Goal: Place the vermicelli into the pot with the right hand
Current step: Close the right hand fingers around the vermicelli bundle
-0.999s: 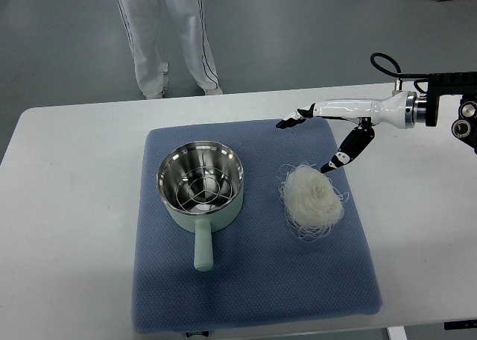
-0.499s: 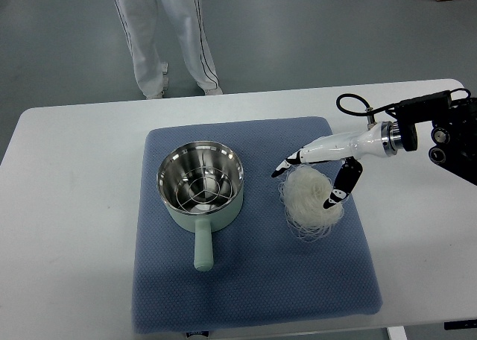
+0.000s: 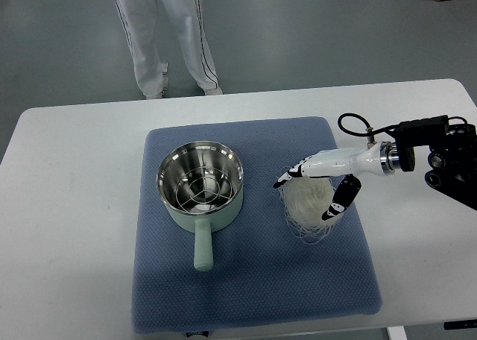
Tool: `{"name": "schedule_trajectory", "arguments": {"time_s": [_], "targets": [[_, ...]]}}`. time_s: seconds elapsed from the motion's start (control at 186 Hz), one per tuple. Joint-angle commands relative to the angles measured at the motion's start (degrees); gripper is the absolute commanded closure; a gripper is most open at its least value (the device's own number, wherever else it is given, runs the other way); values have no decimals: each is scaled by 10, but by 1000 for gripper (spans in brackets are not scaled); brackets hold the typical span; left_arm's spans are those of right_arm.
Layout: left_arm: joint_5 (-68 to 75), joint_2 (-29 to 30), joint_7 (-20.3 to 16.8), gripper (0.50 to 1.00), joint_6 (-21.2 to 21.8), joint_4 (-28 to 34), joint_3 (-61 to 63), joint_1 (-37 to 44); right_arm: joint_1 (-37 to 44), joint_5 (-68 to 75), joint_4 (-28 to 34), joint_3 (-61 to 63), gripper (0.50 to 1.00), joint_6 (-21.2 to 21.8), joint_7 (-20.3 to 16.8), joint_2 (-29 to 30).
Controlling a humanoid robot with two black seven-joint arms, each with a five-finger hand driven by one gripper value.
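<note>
Right hand lower onto vermicelli

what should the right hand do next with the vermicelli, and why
Probably close the fingers on the vermicelli. The right hand sits over the nest, fingers on one side and thumb on the other, not yet gripping, and the pot stands, empty but for a wire rack inside, to its left on the mat.

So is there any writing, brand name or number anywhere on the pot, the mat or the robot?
None can be read.
Blue mat: a small dark tag at its near edge, too small to read.
Pot: no print visible.
Right hand, over the vermicelli: no markings legible.
</note>
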Motion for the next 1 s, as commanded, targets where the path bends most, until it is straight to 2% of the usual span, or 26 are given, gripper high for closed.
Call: {"name": "schedule_trajectory", "arguments": {"time_s": [0.0, 0.333, 0.419, 0.532, 0.993], "targets": [[0, 0, 0, 500, 0, 0, 0, 0, -2, -1, -7, -6, 611, -15, -6, 0], [0, 0, 0, 500, 0, 0, 0, 0, -7, -12, -15, -21, 722, -39, -11, 0], [0, 0, 0, 500, 0, 0, 0, 0, -7, -13, -15, -22, 801, -40, -11, 0], [0, 0, 0, 500, 0, 0, 0, 0, -8, -25, -15, -22, 997, -40, -11, 0], [0, 0, 0, 500, 0, 0, 0, 0, -3, -19, -14, -13, 1000, -41, -10, 13]]}}
